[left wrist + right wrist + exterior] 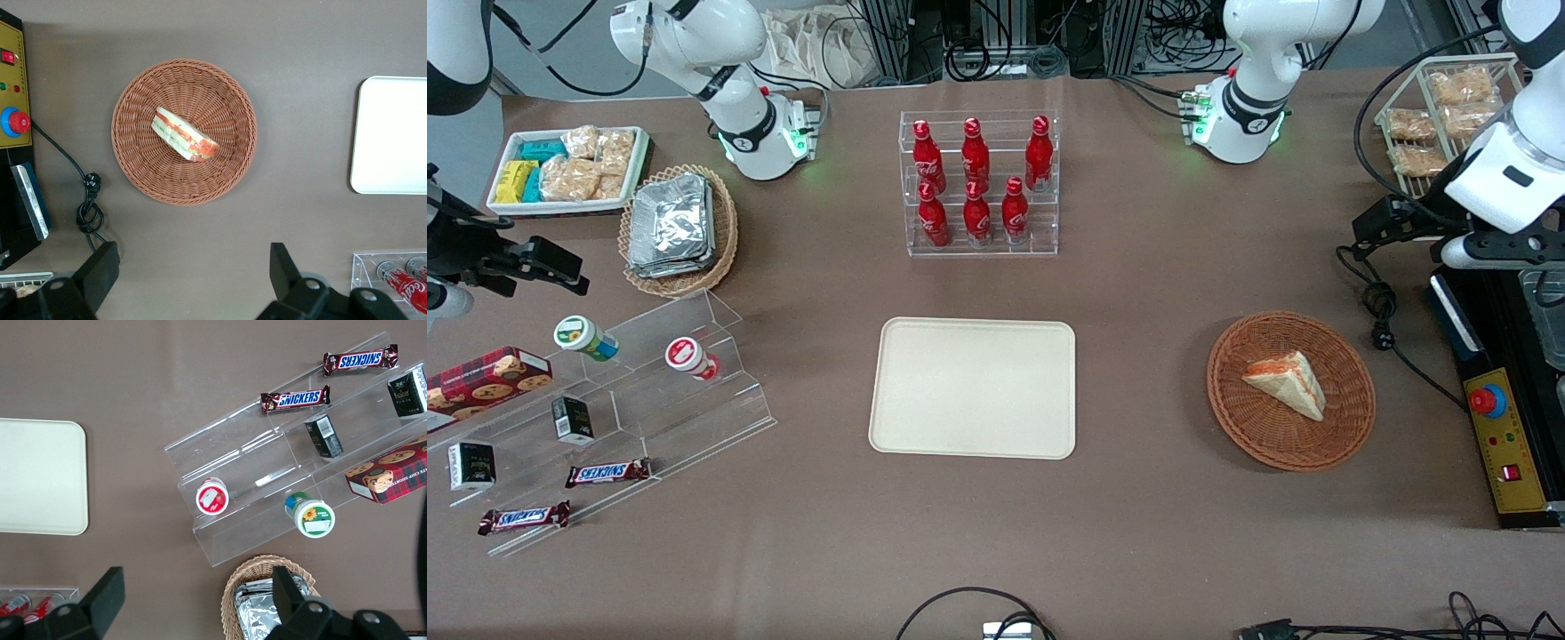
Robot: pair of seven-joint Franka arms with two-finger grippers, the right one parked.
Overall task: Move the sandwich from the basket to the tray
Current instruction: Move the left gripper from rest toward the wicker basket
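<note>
One sandwich (pixel 184 134) in basket (pixel 133 163); tray (pixel 972 342) well apart. End effector (pixel 193 277) spread open, empty, away from basket. Risk: soft bread slipping or crushing when gripped.

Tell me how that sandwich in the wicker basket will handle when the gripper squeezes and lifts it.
The sandwich looks like soft pale bread, so it probably squashes under a firm pinch. Its layered filling may let the slices slide apart. It lies loose in the basket, likely light, and should lift freely. The gripper hangs open, away from the basket.
</note>
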